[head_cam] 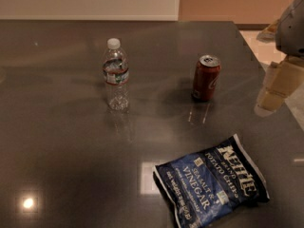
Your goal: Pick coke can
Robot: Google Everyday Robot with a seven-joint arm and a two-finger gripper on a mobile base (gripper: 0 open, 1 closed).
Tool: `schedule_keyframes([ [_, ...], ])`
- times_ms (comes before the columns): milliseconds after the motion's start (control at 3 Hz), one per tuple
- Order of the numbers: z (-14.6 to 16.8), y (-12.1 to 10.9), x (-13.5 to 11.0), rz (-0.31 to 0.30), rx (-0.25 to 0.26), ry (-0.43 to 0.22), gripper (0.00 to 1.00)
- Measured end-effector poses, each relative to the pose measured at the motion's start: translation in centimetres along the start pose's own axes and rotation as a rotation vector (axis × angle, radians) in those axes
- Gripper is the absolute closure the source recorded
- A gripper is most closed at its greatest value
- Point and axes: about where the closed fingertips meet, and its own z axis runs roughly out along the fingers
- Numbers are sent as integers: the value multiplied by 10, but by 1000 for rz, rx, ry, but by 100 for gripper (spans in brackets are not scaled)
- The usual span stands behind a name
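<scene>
The coke can (206,78) is a dark-red can with a silver top. It stands upright on the dark table (61,151), right of centre. My gripper (275,88) is beige and hangs at the right edge of the view, above the table's right edge. It is well to the right of the can, apart from it, and holds nothing that I can see.
A clear plastic water bottle (116,75) with a white cap stands upright to the left of the can. A blue Kettle chips bag (211,186) lies flat at the front right. The table's right edge runs close under the gripper, with light floor beyond it.
</scene>
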Motion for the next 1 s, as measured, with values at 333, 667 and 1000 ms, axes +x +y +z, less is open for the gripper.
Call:
schedule_keyframes([
  [333,12,-27,-8,11,0,-61,0],
  [667,31,-51,-17,27,-19,-122,0],
  [1000,52,-69,-25,45,-46,-168,0],
])
